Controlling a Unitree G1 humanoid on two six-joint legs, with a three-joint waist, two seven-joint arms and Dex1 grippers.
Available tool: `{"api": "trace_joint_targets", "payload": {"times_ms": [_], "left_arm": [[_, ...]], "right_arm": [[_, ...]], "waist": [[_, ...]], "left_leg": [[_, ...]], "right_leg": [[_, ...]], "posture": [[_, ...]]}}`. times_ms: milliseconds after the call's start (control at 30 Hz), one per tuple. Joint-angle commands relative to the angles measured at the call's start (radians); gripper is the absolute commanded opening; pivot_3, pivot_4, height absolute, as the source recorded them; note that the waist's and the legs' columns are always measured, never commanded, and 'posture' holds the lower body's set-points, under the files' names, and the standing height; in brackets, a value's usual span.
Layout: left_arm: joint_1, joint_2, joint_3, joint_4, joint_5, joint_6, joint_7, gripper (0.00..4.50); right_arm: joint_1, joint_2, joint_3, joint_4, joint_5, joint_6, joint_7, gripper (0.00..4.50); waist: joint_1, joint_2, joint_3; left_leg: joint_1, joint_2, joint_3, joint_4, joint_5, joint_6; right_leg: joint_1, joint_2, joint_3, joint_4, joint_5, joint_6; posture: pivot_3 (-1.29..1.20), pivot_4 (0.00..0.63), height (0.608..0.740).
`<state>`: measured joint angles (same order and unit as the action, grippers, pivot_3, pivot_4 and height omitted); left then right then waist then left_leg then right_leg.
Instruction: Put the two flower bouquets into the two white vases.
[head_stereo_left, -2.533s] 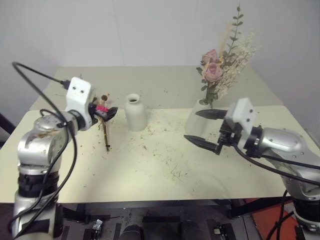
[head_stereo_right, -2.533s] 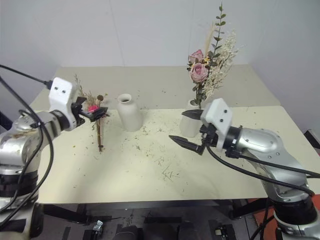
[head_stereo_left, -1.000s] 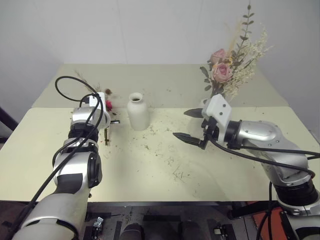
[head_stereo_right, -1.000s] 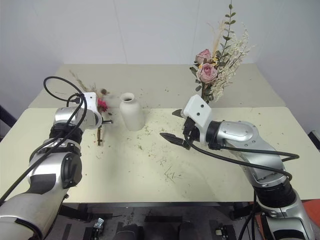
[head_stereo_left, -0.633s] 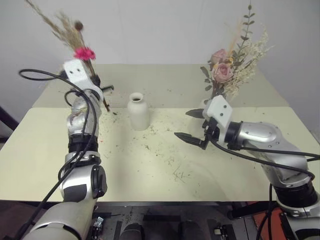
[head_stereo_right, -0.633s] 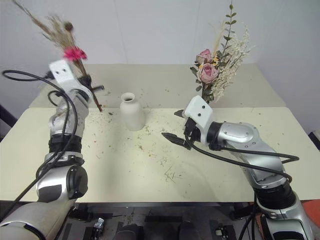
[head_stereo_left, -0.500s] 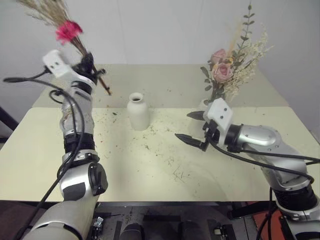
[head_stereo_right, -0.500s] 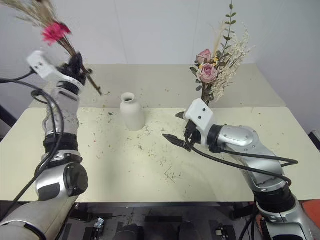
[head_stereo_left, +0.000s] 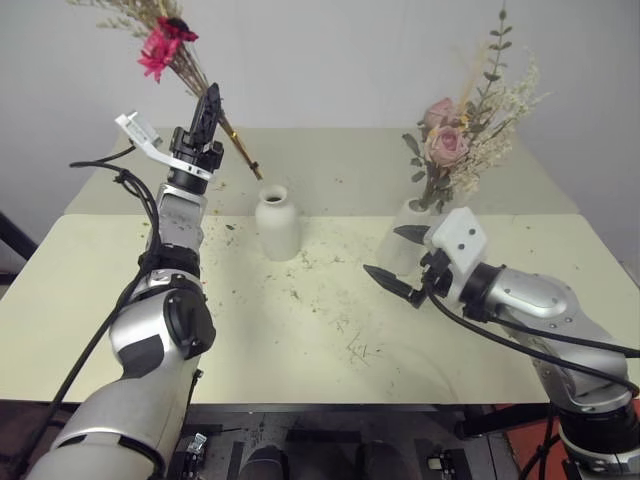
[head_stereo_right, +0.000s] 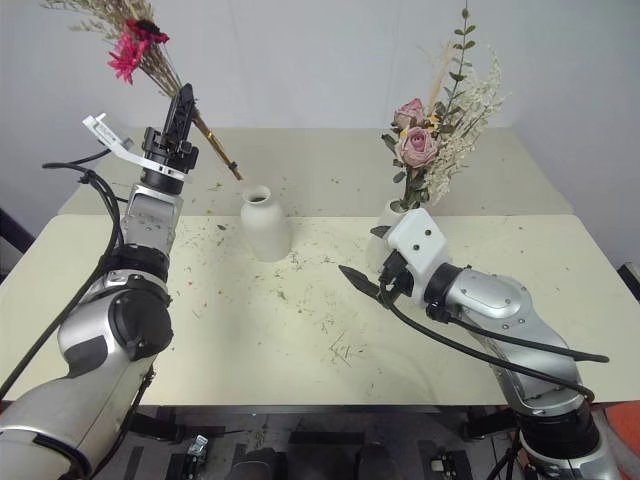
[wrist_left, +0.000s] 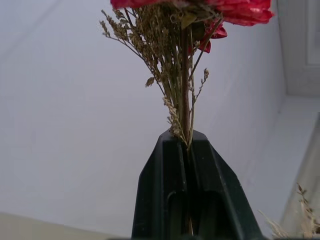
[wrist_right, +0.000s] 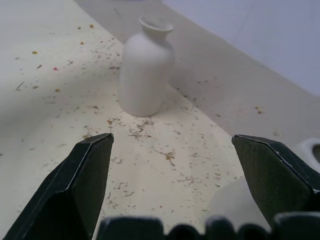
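Daisy bouquet (head_stereo_left: 170, 45) is pinched in the left jaws, up-left of the bottle vase (head_stereo_left: 276, 223); right jaws are spread, empty. Its stem tip, though slim, could miss the narrow neck.

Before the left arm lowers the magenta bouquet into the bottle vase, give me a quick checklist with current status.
1. Left pincer shut on the magenta bouquet stems: ok.
2. Stem ends pointing down toward the bottle vase: ok.
3. Stem ends directly over the vase mouth: not ok, they sit up and off to its left.
4. Bottle vase upright, mouth unobstructed: ok.
5. Right pincer open and apart from the bottle vase: ok.
6. Rose bouquet already in the cylinder vase: ok.
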<state>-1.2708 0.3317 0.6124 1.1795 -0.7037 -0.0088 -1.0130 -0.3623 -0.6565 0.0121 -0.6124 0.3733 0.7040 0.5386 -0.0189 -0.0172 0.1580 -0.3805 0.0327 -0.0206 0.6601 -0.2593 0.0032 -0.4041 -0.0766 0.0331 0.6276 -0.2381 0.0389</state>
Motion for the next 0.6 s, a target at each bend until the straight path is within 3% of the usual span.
{"api": "trace_joint_targets", "payload": {"times_ms": [33, 600], "left_arm": [[-0.05, 0.021, 0.002, 0.022, 0.016, -0.034, -0.043, 0.04], [-0.018, -0.013, -0.032, 0.099, 0.15, -0.225, -0.037, 0.04]], "right_arm": [[0.013, 0.001, -0.044, -0.065, -0.002, 0.01, -0.03, 4.5], [0.022, -0.003, -0.044, -0.101, 0.002, 0.038, -0.052, 4.5]], "waist": [[-0.003, 0.0, 0.0], [0.002, 0.0, 0.0]], "left_leg": [[0.0, 0.0, 0.0, 0.0, 0.0, 0.0], [0.001, 0.0, 0.0, 0.0, 0.0, 0.0]], "right_leg": [[0.0, 0.0, 0.0, 0.0, 0.0, 0.0], [0.0, 0.0, 0.0, 0.001, 0.0, 0.0]], "posture": [[0.0, 0.15, 0.74], [0.0, 0.15, 0.74]]}}
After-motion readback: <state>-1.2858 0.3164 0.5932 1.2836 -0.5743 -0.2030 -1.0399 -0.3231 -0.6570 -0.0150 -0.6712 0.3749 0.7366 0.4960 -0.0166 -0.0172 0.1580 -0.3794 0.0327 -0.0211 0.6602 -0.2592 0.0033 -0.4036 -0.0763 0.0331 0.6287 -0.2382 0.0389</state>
